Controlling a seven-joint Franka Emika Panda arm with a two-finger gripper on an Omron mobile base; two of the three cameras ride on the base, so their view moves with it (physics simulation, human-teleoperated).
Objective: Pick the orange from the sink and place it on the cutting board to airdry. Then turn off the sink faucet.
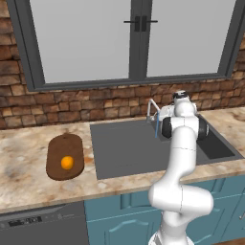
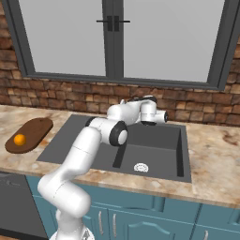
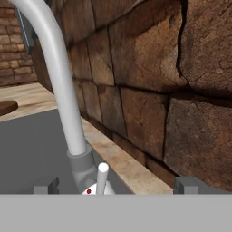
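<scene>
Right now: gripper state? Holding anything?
Gripper: open, empty, fingertips wide apart on either side of the sink faucet base and its lever. The orange sits on the cutting board.

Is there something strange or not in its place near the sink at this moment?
Only one thing: the sink faucet runs a thin blue stream into the sink, while the orange already sits on the cutting board.
</scene>
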